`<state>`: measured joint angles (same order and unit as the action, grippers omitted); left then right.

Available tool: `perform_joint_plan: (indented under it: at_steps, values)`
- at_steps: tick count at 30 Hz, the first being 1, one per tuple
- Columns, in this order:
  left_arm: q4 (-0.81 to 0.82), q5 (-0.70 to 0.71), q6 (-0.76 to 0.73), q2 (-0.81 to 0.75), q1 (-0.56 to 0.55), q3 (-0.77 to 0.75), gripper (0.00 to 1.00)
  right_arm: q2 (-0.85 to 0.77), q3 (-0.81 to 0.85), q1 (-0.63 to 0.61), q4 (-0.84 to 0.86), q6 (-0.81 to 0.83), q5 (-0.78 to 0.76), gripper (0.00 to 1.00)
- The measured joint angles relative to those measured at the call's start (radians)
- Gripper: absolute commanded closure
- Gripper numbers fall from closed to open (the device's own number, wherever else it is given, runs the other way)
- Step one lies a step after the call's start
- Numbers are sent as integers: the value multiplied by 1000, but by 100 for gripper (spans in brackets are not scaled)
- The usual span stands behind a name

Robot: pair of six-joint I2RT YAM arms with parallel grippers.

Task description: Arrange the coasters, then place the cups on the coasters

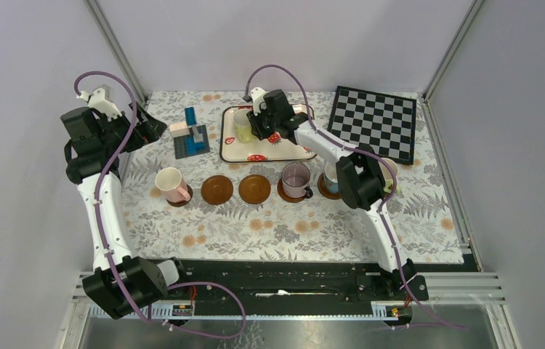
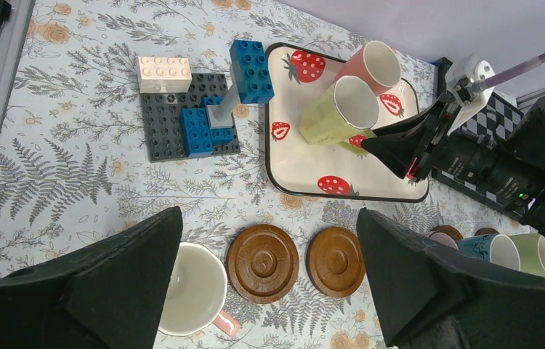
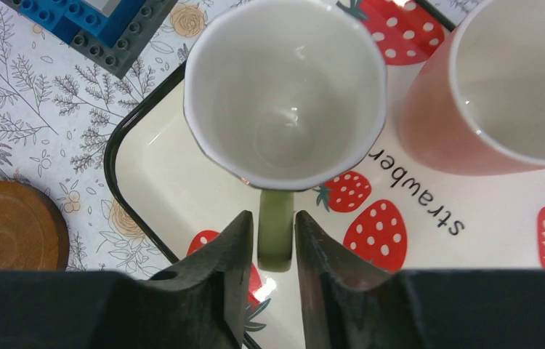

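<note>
Right tool (image 3: 274, 222): jaws narrow, either side of the yellow-green cup (image 3: 284, 94) handle; clamped or not, cannot tell
Cup place: upright on the strawberry tray (image 3: 157, 182), far centre
Left tool (image 2: 268, 222): wide open; empty

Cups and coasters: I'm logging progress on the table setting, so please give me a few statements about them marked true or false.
1. Two coasters in the row have no cup on them. True.
2. The tray has no cups on it. False: a yellow-green cup and a pink cup stand on it.
3. The right jaws sit on either side of the yellow-green cup's handle. True.
4. The left jaws hold the pale pink cup. False: they are wide open and empty, and that cup stands at the left end of the row.
</note>
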<state>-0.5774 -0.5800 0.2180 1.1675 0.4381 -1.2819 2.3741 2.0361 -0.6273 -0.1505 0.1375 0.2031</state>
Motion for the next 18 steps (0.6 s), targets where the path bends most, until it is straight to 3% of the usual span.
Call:
perform_joint_plan:
  at_steps: [7,18]
  values:
    - [0,0,-4,0,4,0,1,56,156,0,-117,16,0,48]
    - [1,-2,-8,0,10,0,1,137,269,0,-251,55,-4,46]
